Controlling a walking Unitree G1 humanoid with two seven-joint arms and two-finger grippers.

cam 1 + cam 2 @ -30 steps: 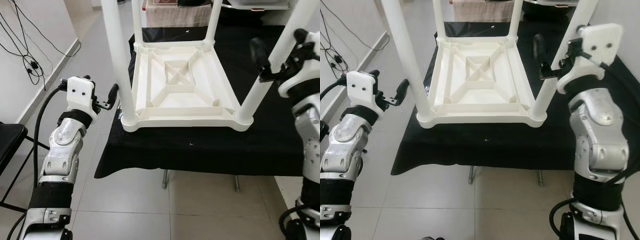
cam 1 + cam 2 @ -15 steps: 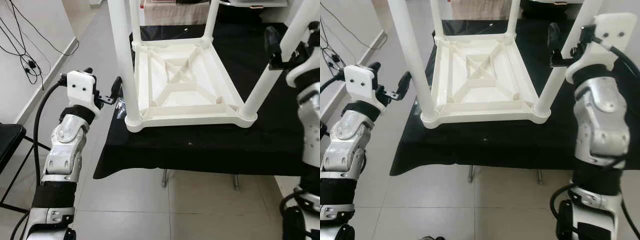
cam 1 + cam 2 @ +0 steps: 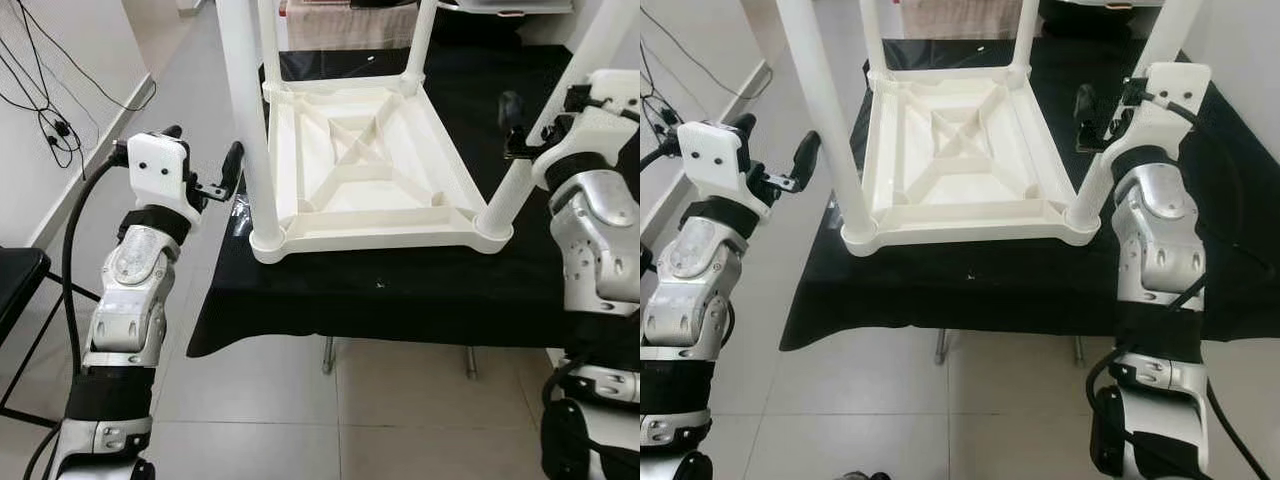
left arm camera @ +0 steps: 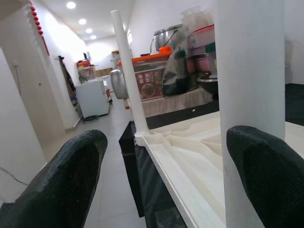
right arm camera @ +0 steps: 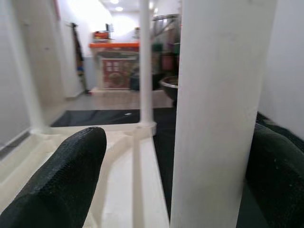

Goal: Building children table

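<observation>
Since the white plastic table [image 3: 365,170] lies upside down mid-frame, looking light and stiff, its near legs suit gripping: left gripper [image 3: 205,170] open beside one, right gripper [image 3: 1102,118] open around the other.

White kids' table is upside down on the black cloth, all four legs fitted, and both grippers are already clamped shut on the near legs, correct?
Not quite. The table is upside down on the black cloth with four legs up, but both grippers are open: the right gripper straddles its leg, and the left gripper has not closed either, as both wrist views show.
</observation>
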